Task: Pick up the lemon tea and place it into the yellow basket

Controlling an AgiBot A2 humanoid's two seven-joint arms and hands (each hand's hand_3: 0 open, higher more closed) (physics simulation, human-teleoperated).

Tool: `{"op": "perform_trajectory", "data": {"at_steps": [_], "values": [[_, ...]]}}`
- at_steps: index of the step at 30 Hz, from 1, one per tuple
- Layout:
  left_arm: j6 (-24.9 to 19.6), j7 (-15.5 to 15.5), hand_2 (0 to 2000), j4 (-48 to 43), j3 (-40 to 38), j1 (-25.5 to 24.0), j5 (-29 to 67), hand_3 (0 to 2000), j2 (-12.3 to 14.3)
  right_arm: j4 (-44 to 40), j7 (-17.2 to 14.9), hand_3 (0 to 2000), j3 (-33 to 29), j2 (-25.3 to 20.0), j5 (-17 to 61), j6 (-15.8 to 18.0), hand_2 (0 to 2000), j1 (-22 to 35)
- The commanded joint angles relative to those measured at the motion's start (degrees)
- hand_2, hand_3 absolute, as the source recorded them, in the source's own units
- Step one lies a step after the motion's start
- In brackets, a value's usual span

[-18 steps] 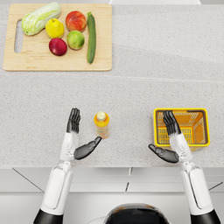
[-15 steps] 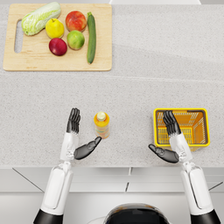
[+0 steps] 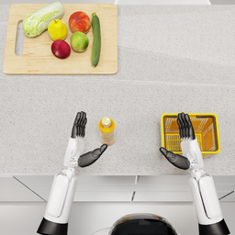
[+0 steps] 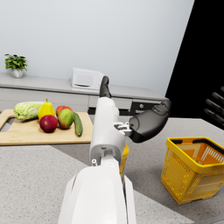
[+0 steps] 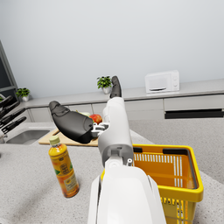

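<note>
The lemon tea (image 3: pixel 106 130) is a small orange bottle with a pale cap, upright on the speckled counter; it also shows in the right wrist view (image 5: pixel 64 167). My left hand (image 3: pixel 83 141) is open just left of it, fingers straight, thumb reaching under the bottle without touching. In the left wrist view the forearm hides most of the lemon tea (image 4: pixel 124 156). The yellow basket (image 3: pixel 214 133) stands to the right, empty (image 5: pixel 195 175) (image 4: pixel 190 168). My right hand (image 3: pixel 182 143) is open over the basket's left rim, holding nothing.
A wooden cutting board (image 3: pixel 41 69) at the back left carries a cabbage (image 3: pixel 43 18), a pear, apples and a cucumber (image 3: pixel 96 39). The counter's front edge (image 3: pixel 128 174) runs just behind my wrists.
</note>
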Motion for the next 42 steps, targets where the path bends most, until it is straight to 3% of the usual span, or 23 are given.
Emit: {"op": "perform_trajectory", "data": {"at_steps": [1,4,8,19,31,32,33,37,39,42], "values": [[-0.2,-0.2,0,5.8,-0.3,4.2,2.5,0,2.0,1.8,0.2,0,-4.3,-0.9,2.5,-0.2,0,2.3],[-0.6,-0.6,0,10.9,2.1,5.7,10.2,0,3.2,4.4,0.6,0,-7.2,-1.5,9.5,-0.6,0,3.3],[-0.7,-0.7,0,18.1,5.3,7.3,15.0,0,4.6,5.3,0.7,0,-9.5,-1.7,12.9,-0.7,0,2.5],[-0.8,-0.8,0,45.7,9.7,16.4,16.6,0,10.6,3.2,0.8,0,-7.1,-3.0,14.1,-0.8,0,2.5],[-0.8,-0.8,0,57.6,9.9,21.8,16.7,0,14.6,2.0,0.8,0,-6.0,-4.3,14.1,-0.8,0,2.2],[-0.8,-0.8,1361,58.4,9.3,22.1,16.7,327,14.8,2.0,0.8,0,-6.1,-4.4,14.1,-0.8,0,2.2],[-1.8,-0.8,2000,58.9,8.7,22.3,16.7,653,15.0,2.0,0.8,0,-6.1,-4.5,14.1,-0.8,0,2.2],[-4.5,-1.0,2000,57.3,9.8,21.4,16.7,1960,14.7,2.0,0.8,0,-6.2,-5.0,14.1,-0.8,0,2.2],[-3.5,-1.0,2000,55.0,10.8,20.3,16.7,2000,14.4,2.3,0.8,0,-5.7,-5.2,14.1,-0.8,0,2.1],[-3.3,-1.0,2000,37.5,11.1,16.7,16.7,2000,13.2,3.2,0.8,0,-5.3,-6.0,14.1,-0.8,0,4.1]]}}
